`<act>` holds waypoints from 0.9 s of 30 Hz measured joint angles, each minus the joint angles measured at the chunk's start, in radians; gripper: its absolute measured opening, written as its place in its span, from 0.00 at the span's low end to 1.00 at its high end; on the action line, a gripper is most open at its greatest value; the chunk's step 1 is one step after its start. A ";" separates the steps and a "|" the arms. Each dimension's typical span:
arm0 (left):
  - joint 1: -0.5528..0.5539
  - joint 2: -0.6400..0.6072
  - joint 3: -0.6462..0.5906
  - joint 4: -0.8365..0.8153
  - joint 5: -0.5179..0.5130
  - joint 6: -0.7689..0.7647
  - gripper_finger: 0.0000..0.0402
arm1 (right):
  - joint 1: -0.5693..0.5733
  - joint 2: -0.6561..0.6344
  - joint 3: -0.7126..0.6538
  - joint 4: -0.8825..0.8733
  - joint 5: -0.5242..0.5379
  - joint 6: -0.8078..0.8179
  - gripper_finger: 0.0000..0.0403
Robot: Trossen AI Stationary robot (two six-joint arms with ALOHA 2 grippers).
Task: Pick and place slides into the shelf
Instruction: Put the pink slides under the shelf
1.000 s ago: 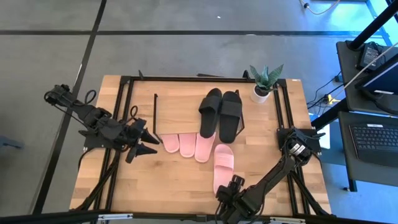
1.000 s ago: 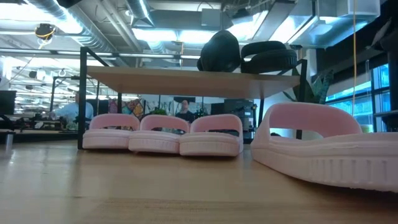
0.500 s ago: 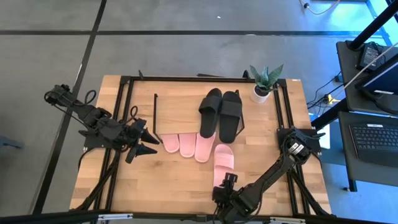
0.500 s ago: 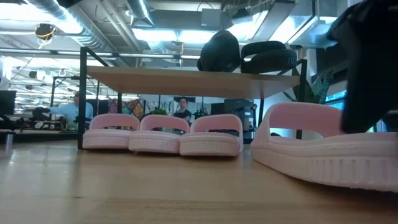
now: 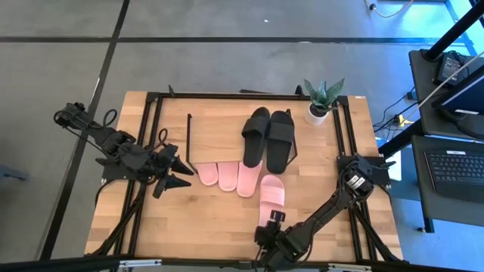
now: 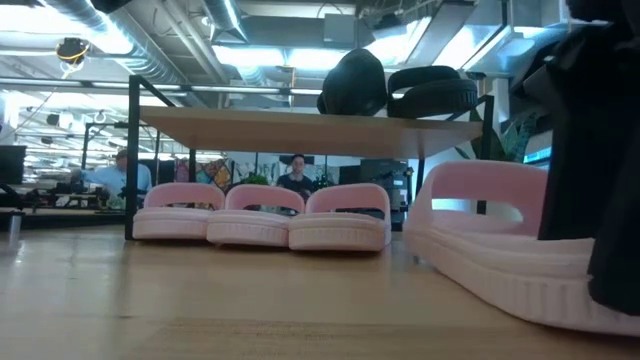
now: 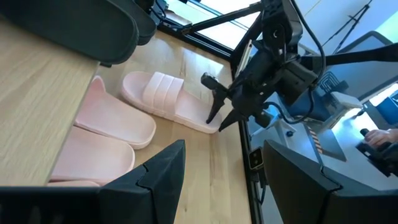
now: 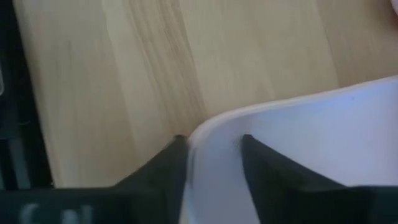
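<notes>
Wood-plank counter (image 5: 189, 219) fills the high view, with a potted plant (image 5: 321, 102) at about 1 o'clock and an office room with people at desks beyond it in the low view. At the centre stands the shelf (image 6: 310, 128), the black pair (image 5: 268, 136) lying on its top board and three pink slides (image 5: 225, 176) tucked side by side under its near edge. A fourth pink slide (image 5: 271, 198) lies loose on the counter at about 5 o'clock from the shelf, just beside the tucked three.

Right gripper (image 5: 267, 230) is at that loose slide's heel end, at 6 o'clock on the counter; the right wrist view shows its jaws straddling the thin heel rim (image 8: 292, 155), one finger on each side, partly spread and closing on it. Left gripper (image 5: 180, 172) waits at 9 o'clock, beside the shelf's left leg, jaws half open and holding nothing.

Risk, as I judge it: the bite is on the very edge of a soft heel, so the slide may slip or droop when lifted, and its toe could then knock the neighbouring pink slide
</notes>
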 joint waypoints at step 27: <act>0.000 0.000 0.000 -0.040 -0.053 0.000 0.51 | -0.129 0.004 0.080 -0.335 -0.011 -0.059 0.04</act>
